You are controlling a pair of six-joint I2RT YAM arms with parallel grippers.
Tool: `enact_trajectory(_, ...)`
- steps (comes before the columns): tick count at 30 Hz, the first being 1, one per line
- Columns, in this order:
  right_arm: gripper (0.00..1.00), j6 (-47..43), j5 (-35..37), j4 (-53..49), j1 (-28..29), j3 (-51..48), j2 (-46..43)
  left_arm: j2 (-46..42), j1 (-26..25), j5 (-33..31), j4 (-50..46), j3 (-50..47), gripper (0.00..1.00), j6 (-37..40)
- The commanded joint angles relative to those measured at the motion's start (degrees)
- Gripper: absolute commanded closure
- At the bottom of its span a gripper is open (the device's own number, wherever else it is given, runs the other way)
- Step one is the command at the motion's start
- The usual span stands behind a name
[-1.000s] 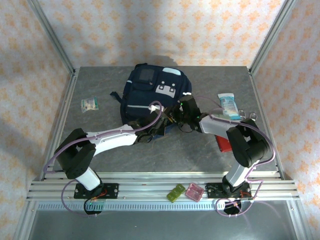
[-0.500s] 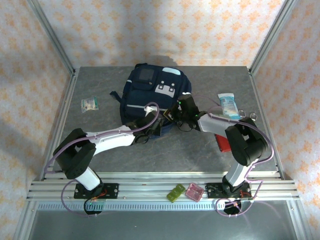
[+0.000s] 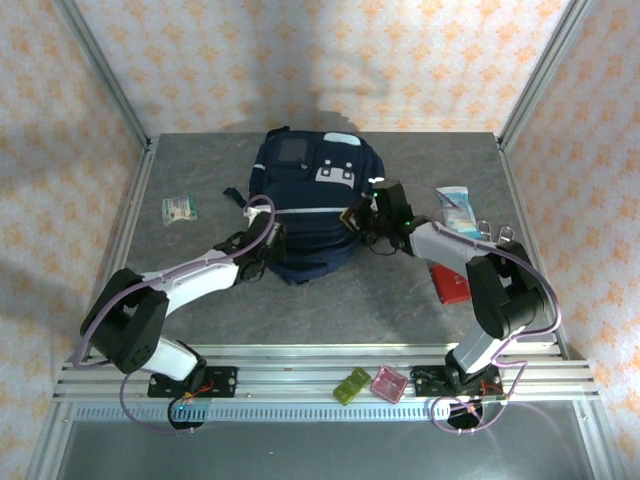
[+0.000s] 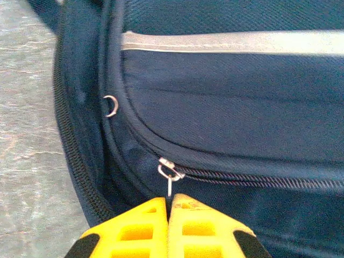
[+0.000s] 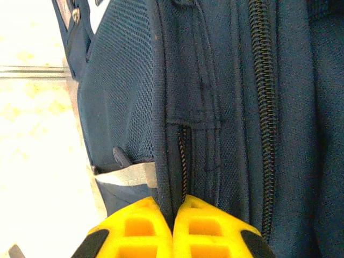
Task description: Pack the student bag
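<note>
Left wrist view: left fingers (image 4: 167, 209) closed on the small metal zip pull (image 4: 170, 177) of the large navy-blue fabric backpack (image 3: 300, 210), which lies on the table (image 3: 380, 300) between both sets of fingers. Right fingers (image 5: 172, 212) are shut on its side seam. Judged step: working the zip; next, draw the pull along its track.

Grey table (image 3: 350, 320) with bag (image 3: 300, 195) mid-back, packet (image 3: 179, 207) left, teal-white pack (image 3: 455, 205) and red slab (image 3: 449, 287) right
</note>
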Motion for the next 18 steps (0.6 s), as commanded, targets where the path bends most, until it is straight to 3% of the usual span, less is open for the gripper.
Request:
enact_trajectory(1,1.00,-3.86,3.87,-0.54,-3.96,8.00,1.15,0.22,-5.41,1.67,-4.78,2.82,1.00,0.24)
enact_trajectory(5,0.74,-5.14,2.17,-3.22,-5.37,11.67,2.29,1.99,-11.11,5.43,-1.28,5.70,1.00,-1.89)
enact_trajectory(9,0.64,-2.81,-1.22,1.39,-3.90,8.09,0.28,4.85,-13.37,5.72,0.45,8.97,1.00,-2.27)
enact_trajectory(15,0.62,0.05,-1.90,7.15,1.02,1.39,-1.07,7.08,-13.50,5.74,1.69,9.81,1.00,-2.18)
enact_trajectory(18,0.67,1.27,-1.15,8.23,2.94,-0.54,0.22,7.03,-13.52,4.44,1.24,9.53,1.00,-2.31)
